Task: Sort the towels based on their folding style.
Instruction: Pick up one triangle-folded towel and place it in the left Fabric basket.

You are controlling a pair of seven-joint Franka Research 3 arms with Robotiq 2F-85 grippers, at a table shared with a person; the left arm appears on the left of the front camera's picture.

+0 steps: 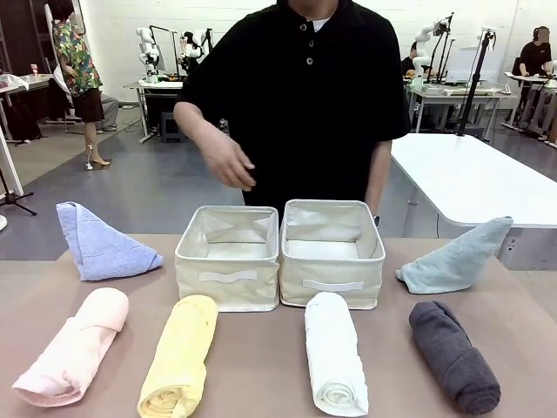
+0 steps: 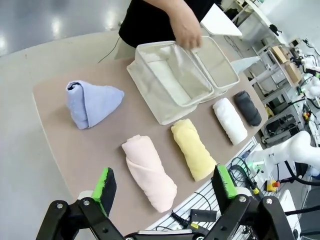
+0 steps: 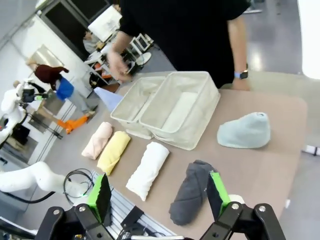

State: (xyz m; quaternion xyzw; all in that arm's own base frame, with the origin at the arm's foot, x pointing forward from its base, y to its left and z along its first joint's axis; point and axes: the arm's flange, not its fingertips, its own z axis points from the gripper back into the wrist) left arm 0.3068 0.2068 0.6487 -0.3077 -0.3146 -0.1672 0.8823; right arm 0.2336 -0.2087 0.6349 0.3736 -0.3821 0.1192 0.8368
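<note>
Six towels lie on the brown table. Along the near edge are four rolls: pink [image 1: 74, 346], yellow [image 1: 182, 355], white [image 1: 334, 363] and dark grey [image 1: 453, 354]. A lavender-blue cone fold [image 1: 100, 243] sits at the far left, a pale teal cone fold [image 1: 457, 258] at the far right. My left gripper [image 2: 167, 186] hangs open above the pink roll [image 2: 149, 171] and yellow roll [image 2: 193, 149]. My right gripper [image 3: 159, 195] hangs open above the dark grey roll [image 3: 191, 191] and white roll [image 3: 148, 169]. Neither holds anything.
Two cream fabric baskets [image 1: 229, 255] [image 1: 332, 251] stand side by side at the table's middle, both empty. A person in black stands behind them, one hand [image 1: 228, 162] hovering over the left basket. A white table [image 1: 479, 178] stands at the back right.
</note>
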